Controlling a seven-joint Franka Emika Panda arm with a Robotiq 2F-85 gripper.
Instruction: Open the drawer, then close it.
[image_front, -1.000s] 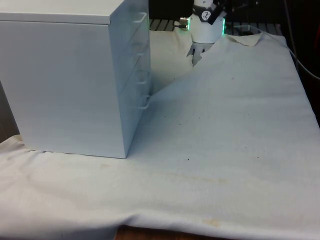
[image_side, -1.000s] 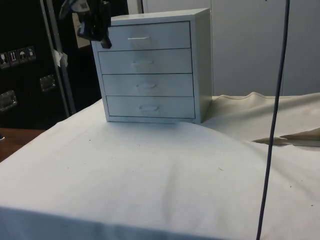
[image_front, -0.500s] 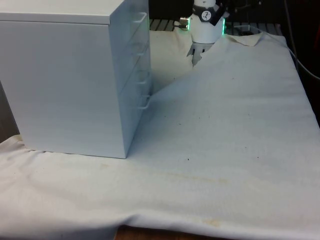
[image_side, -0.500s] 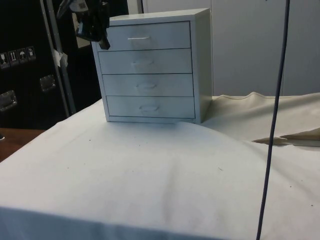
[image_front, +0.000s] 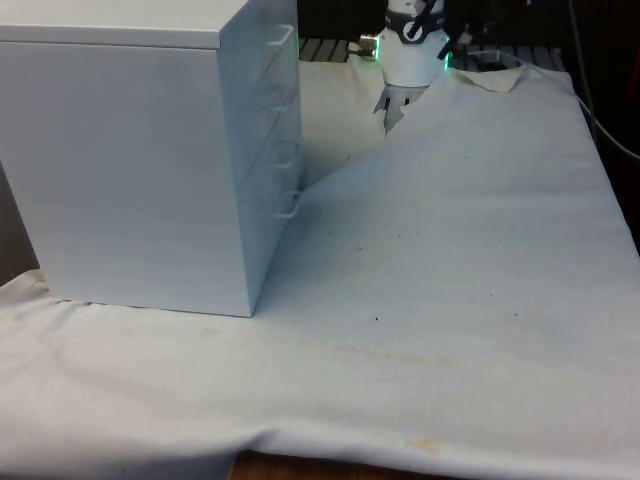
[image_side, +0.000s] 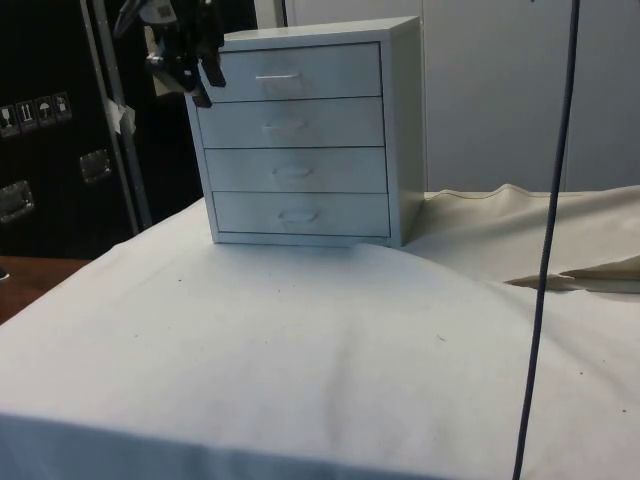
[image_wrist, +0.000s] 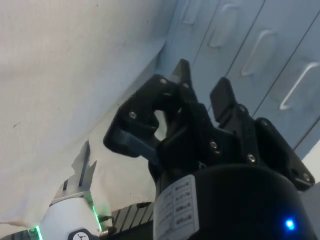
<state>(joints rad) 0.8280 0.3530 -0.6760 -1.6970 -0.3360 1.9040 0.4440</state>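
Observation:
A white chest of drawers (image_side: 300, 140) stands on the cloth with four drawers, all shut. Its top drawer (image_side: 330, 72) carries a thin wire handle (image_side: 277, 76). In the side view my black gripper (image_side: 208, 88) hangs in the air at the top drawer's height, just off the chest's outer front corner, away from the handle. The wrist view has the gripper (image_wrist: 202, 80) open, nothing between its fingers, and the drawer fronts (image_wrist: 260, 50) with their handles beyond it. In the front view the chest (image_front: 130, 150) turns its side to the camera, the handles (image_front: 284, 40) jutting from its edge.
White cloth (image_front: 450, 260) covers the table and lies rumpled and raised behind the chest. A dark cable (image_side: 548, 240) hangs down near the side camera. Dark cabinets (image_side: 60, 120) stand beyond the table's edge.
My gripper has opened partway beside the top drawer's corner. The chest and its drawers have not moved.

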